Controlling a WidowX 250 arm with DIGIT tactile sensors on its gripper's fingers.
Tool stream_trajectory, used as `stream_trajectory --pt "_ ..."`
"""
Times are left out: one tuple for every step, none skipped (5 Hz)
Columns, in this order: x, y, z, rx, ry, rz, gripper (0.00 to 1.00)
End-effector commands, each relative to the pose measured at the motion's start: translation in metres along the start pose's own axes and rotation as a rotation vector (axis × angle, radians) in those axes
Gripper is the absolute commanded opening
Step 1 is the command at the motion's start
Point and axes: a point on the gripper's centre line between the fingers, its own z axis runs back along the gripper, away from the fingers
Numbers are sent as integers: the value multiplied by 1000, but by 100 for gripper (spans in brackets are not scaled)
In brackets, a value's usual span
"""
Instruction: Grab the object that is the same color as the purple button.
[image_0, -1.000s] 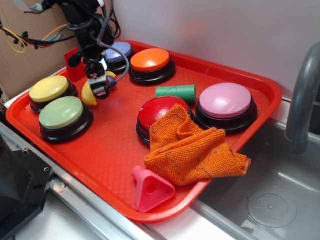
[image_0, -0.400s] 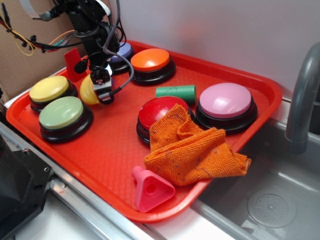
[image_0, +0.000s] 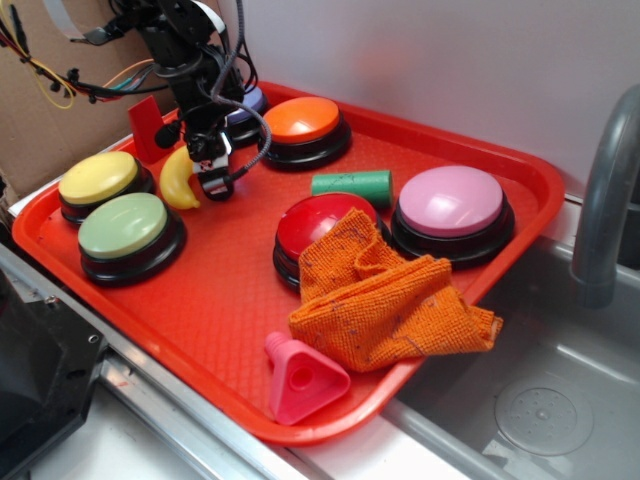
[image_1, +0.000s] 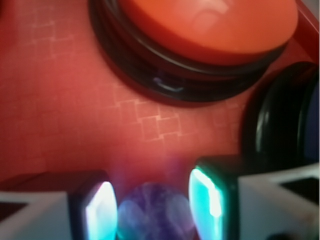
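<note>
The gripper (image_1: 154, 210) brackets the glossy, speckled purple ball (image_1: 152, 212) between glowing pads (image_1: 102, 212), whether gripping I cannot tell, near the domed orange button (image_1: 210, 25)

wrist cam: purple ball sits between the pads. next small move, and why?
Probably close the gripper. In the wrist view the purple ball sits centred between the two lit pads, which look open with slim gaps either side. The orange button and the purple button lie clear of the fingers, so no realignment seems needed first.
</note>
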Motion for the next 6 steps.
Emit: stream_trajectory --pt "11 3 32 63 -17 39 0" --pt "16 -3 77 91 15 198 0" --pt "23 -17 110 88 47 309 0" --pt "25 -40 127 3 75 377 0" --pt "26 -60 133 -39 88 430 0" --pt "21 -73 140 -25 106 514 0"
